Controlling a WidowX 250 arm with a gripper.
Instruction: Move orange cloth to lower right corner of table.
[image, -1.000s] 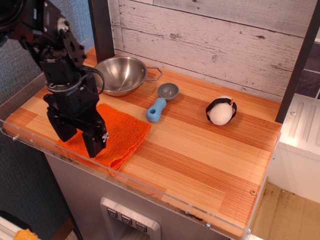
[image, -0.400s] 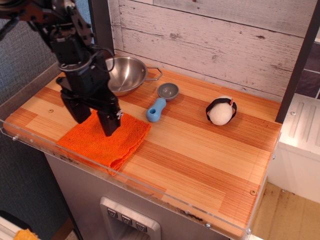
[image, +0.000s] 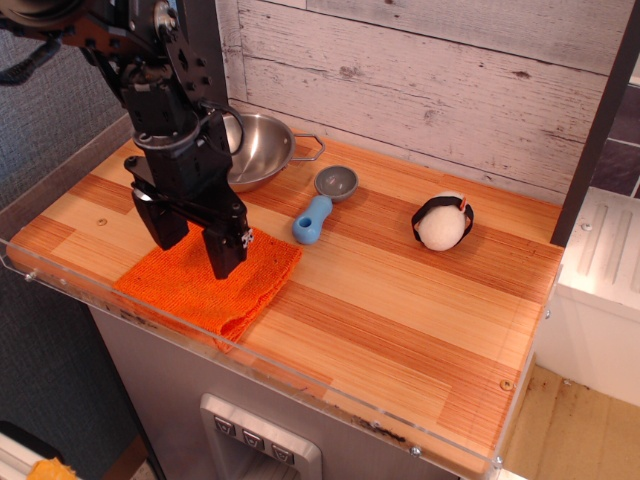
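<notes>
The orange cloth (image: 215, 285) lies flat on the wooden table (image: 400, 300) near its front left edge, with one corner folded under at the front. My gripper (image: 198, 246) hangs over the cloth's back part, fingers pointing down and spread apart, empty. One black finger (image: 226, 252) is low over the cloth's middle, the other (image: 167, 224) over its left back edge. I cannot tell whether the tips touch the fabric.
A steel bowl (image: 258, 150) stands right behind the arm. A blue-handled scoop (image: 322, 205) lies right of the cloth. A white and black plush ball (image: 442, 222) sits further right. A clear rail (image: 300, 385) runs along the front edge.
The gripper lifted off the cloth's front left part, swung back toward the bowl, then shifted slightly right and lower over the cloth. The cloth has not moved.
</notes>
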